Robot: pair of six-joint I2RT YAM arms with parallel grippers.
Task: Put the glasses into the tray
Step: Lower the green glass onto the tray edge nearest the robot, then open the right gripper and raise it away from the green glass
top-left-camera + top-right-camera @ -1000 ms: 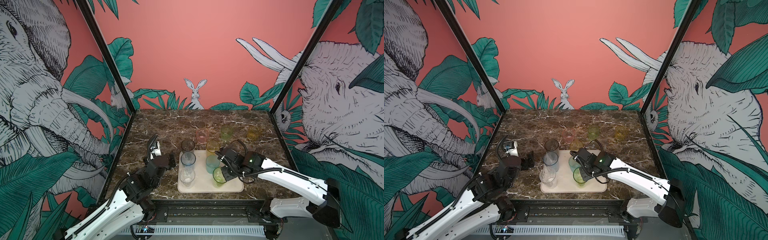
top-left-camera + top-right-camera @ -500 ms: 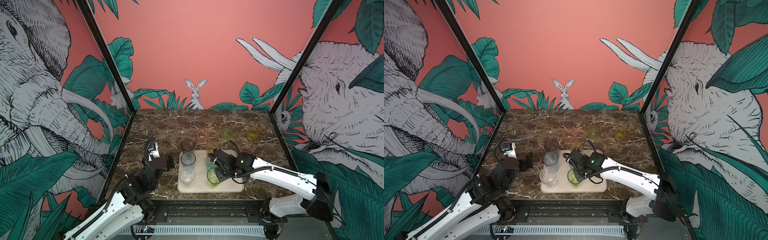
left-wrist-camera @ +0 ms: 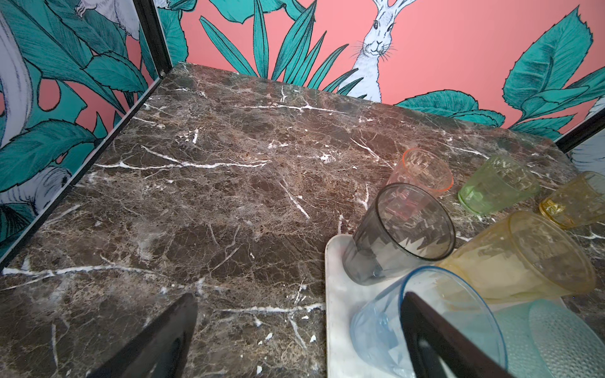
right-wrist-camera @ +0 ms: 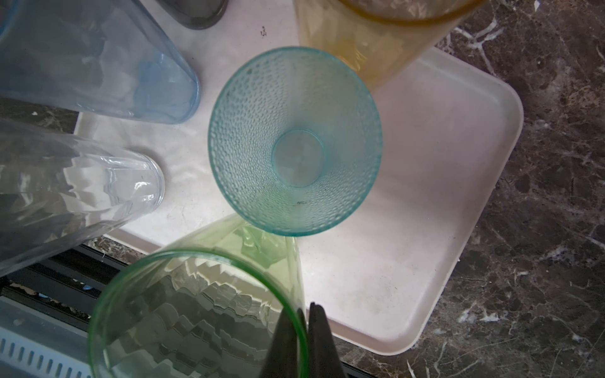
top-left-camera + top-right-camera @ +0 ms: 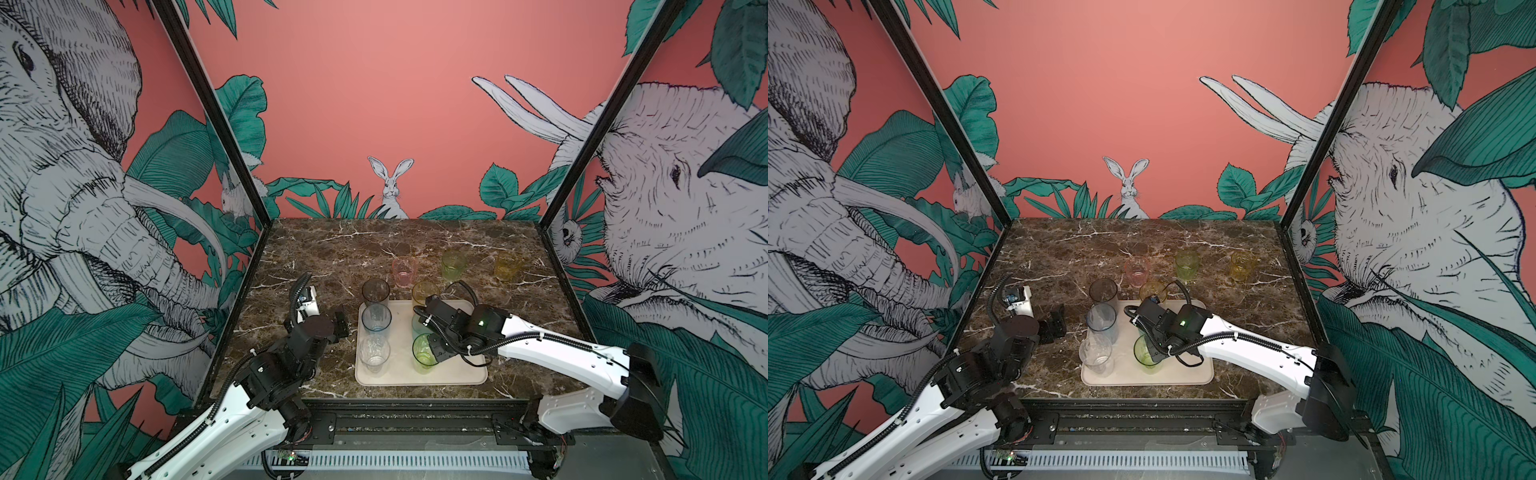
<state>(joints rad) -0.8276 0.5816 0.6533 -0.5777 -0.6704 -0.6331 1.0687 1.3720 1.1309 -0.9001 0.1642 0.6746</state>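
Because the closed right pincer (image 4: 307,311) nips its rim, the tall see-through green tumbler (image 4: 196,311) hangs upright over the flat cream tray (image 4: 458,163); the left pincer (image 3: 299,296) gapes wide, empty.

Left arm (image 5: 216,419), right arm (image 5: 552,349): white moulded link shells with small dark screw holes along the sides. Joints are black cylindrical housings.
Black ribbed conduit (image 5: 296,297) runs to a white camera box (image 5: 309,300) at the left arm's wrist.
Thinner black cable (image 5: 463,283) arcs over the right arm's wrist block, cinched with white ties.
Green indicator light (image 5: 481,322) lit on that black block.
Left gripper (image 3: 298,296) fingers (image 3: 157,340): flat, matte black, tapering to tips.
Right gripper (image 4: 307,309) fingers (image 4: 284,343): same black wedges.
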